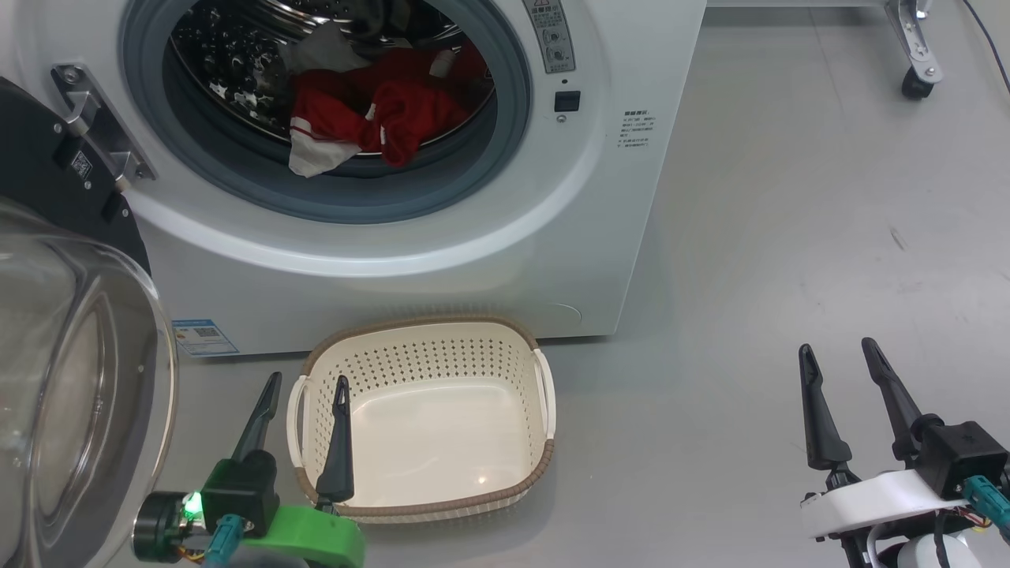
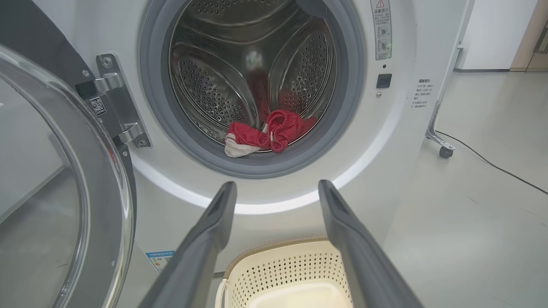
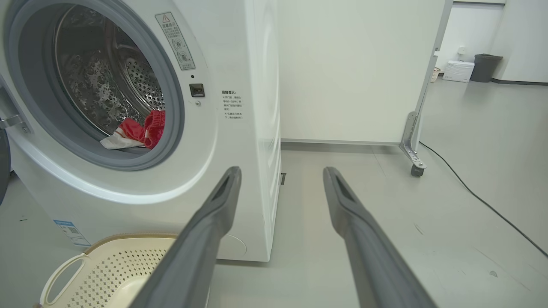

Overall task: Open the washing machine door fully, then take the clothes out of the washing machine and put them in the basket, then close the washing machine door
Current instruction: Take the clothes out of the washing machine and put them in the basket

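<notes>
Our left tool (image 1: 308, 379) and right tool (image 1: 836, 347) stand open at the bottom (clothes (image 1: 371, 118) inside the drum (image 1: 229, 71)).

Pretty plain room: smooth grey floor (image 1: 789, 237) is seen, marked by a few dark scuffs (image 1: 895, 237). A white partition panel (image 3: 351, 68) is carried on a metal leg (image 3: 409, 137) with a caster (image 3: 416, 170), a black cable (image 3: 483, 205) is trailed past it, and a dark bin (image 3: 486, 67) and white box (image 3: 459, 71) are parked by the far wall (image 3: 524, 38).
</notes>
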Robot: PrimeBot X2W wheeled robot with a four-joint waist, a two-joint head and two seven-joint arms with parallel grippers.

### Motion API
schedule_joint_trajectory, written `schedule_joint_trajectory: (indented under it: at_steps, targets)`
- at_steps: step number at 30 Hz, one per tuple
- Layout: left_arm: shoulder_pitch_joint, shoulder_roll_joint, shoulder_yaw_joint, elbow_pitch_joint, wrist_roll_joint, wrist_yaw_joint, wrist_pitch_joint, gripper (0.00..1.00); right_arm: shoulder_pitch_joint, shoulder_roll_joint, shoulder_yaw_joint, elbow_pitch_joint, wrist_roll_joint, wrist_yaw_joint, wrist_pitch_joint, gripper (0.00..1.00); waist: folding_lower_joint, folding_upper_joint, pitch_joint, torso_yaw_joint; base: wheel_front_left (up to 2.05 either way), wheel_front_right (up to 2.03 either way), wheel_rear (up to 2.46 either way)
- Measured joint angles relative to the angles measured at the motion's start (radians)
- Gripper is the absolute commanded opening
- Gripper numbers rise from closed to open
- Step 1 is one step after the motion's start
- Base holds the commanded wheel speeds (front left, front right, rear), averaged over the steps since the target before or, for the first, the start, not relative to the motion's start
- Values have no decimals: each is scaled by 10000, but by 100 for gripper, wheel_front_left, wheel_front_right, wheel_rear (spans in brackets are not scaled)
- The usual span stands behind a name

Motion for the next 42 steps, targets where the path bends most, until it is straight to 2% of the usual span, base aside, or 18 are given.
schedule_joint_trajectory:
  at_steps: [13,36,42]
  targets:
    - [-2,0,136,0,-4,0,-2,100,-1,13,-29,17,0,69,0,100,0,0,50,-18,47,-47,0]
    - [-243,0,-27,240,-33,0,-73,100,-2,21,-59,90,-6,73,0,100,0,0,-27,39,2,-2,0]
    - [-572,0,-238,355,-487,0,-75,100,-3,25,136,90,-4,79,0,100,0,0,81,-48,0,0,0]
